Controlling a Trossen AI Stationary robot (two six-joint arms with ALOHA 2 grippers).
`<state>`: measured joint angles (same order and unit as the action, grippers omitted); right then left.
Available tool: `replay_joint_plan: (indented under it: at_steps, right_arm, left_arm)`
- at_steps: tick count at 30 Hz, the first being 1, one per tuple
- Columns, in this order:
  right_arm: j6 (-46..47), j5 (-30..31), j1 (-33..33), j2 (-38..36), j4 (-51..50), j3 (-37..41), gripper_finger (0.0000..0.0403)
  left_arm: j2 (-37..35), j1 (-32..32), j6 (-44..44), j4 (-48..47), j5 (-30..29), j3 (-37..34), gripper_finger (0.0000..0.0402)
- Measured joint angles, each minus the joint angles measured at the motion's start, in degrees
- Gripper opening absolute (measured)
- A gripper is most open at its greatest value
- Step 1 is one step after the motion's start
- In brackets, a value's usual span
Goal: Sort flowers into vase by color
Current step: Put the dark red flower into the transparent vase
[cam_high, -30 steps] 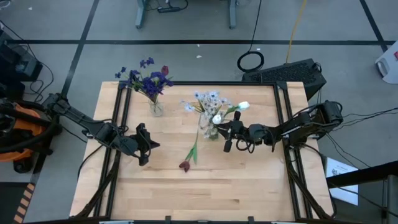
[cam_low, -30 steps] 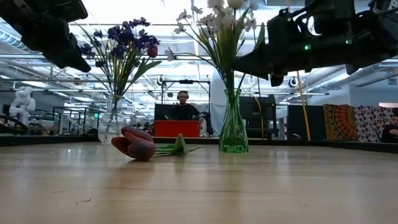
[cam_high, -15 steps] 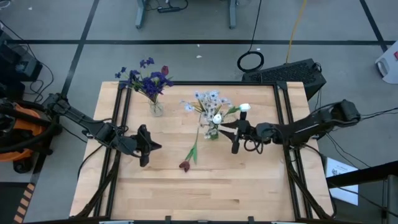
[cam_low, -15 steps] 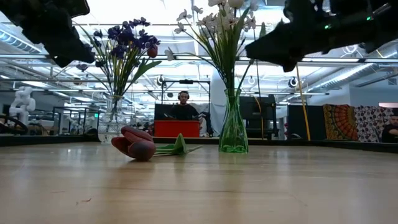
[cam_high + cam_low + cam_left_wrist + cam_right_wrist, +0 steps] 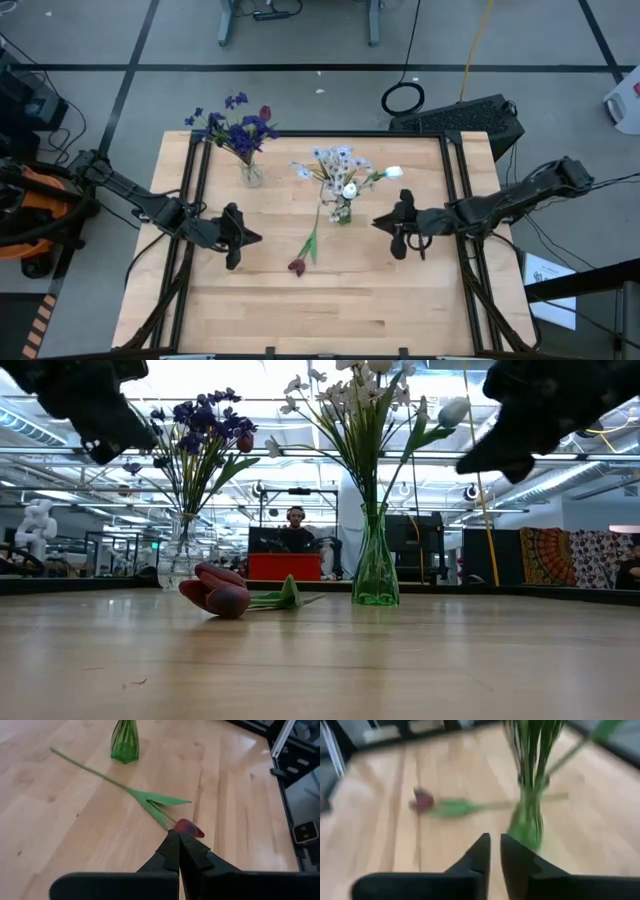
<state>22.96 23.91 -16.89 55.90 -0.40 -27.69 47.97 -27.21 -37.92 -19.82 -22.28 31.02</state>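
Presently, step in hand: sorting nearly done; one dark red tulip [image 5: 297,266] lies loose on the table [image 5: 400,310], apparently the last stem to place
Red tulip position: flat on the wood near table centre, bud toward 6 o'clock, stem running toward 12 o'clock, ending near the green vase [image 5: 341,211]
Left gripper [image 5: 245,238]: hovers at 9 o'clock of the tulip, well apart; jaws pressed together, holding nothing
Right gripper [image 5: 385,221]: hovers at 3 o'clock of the green vase, apart from it; jaws narrow with a slim gap, empty
Green vase contents: pale white-lilac clusters [image 5: 332,160] and white tulip buds [image 5: 392,172]
Clear vase [image 5: 250,175]: at 11 o'clock of the tulip; holds purple-blue clusters [image 5: 240,128] and one red bud [image 5: 265,113]
Next move, judged: jaws must part, descend over the stem, lift, carry to the clear vase
Obstructions: leaning blooms overhang both vase mouths; risk of snagging on insertion
Surroundings: a seated person [image 5: 294,532] far behind the table
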Motion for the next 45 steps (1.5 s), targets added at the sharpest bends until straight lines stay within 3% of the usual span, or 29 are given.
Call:
replay_joint_plan:
  at_steps: [3, 7, 12, 16, 24, 30, 33, 37, 45]
  right_arm:
    - [3.1, -0.1, -1.8, -0.1, -14.0, -4.6, 0.0009]
    - [7.1, -0.2, -3.4, 1.0, -28.4, -9.8, 0.0010]
    - [9.9, -0.2, -4.5, 1.4, -32.7, -11.3, 0.0005]
    - [12.1, -0.2, -5.2, 1.4, -32.6, -11.3, 0.0002]
    - [17.2, 0.0, -6.3, 1.4, -32.7, -11.3, 0.0001]
    - [21.5, 0.1, -7.3, 1.4, -32.7, -11.3, 0.0001]
    - [22.7, 0.2, -7.8, 2.0, -32.5, -11.3, 0.0001]
    - [24.0, 0.3, -8.4, 3.3, -32.3, -11.3, 0.0000]
    - [25.4, 0.1, -9.6, 7.6, -30.7, -11.3, 0.0000]
  left_arm:
    - [3.0, 1.3, 4.3, -0.2, 1.4, 3.1, 0.0000]
    - [10.3, 5.4, 13.4, -1.1, 4.2, 9.5, 0.0000]
    - [22.2, 12.5, 28.5, -11.8, 14.4, 19.5, 0.0000]
    - [31.6, 16.2, 48.5, -21.3, 18.8, 27.5, 0.0000]
    - [46.6, 17.4, 92.4, -23.5, 14.8, 36.2, 0.0000]
    - [53.1, 17.1, 116.2, -20.2, 4.8, 37.6, 0.0000]
    - [54.3, 17.1, 126.8, -17.5, 3.5, 37.6, 0.0005]
    - [55.5, 16.9, 135.4, -14.3, 3.5, 37.6, 0.0024]
    - [55.7, 15.4, 137.5, -11.2, 5.1, 37.6, 0.0077]
